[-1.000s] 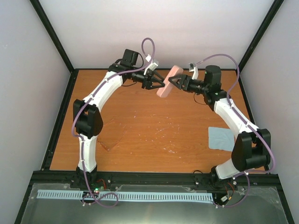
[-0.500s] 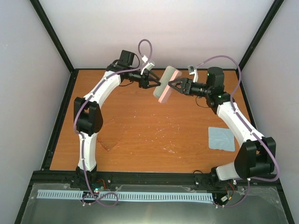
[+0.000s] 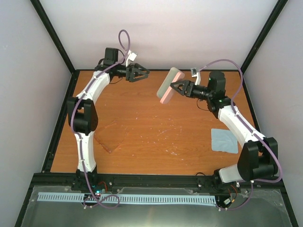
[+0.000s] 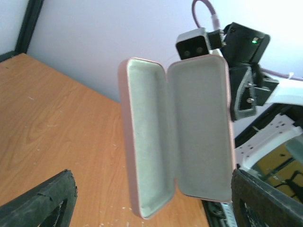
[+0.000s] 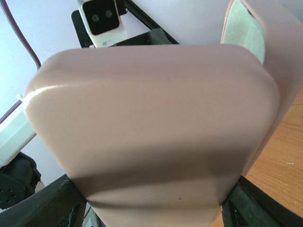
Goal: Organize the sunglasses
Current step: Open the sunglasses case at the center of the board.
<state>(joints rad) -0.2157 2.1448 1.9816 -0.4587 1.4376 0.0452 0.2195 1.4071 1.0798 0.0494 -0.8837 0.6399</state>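
A pale pink case [image 3: 165, 86] hangs open in the air above the far side of a wooden counter [image 3: 156, 127], grasped on one half by the right jaws. The left jaws are spread wide and empty, off to the case's left. The sunglasses [image 3: 112, 140] lie on the counter, nearer than the case and to its left.

With a grip on one half only, the case could twist, slip or swing shut when glasses are pushed in. The amber lenses nearly match the wood, so a pickup may miss them.

The frame's outline and whether its arms are folded are hard to make out. The case partly hides the right fingertips.
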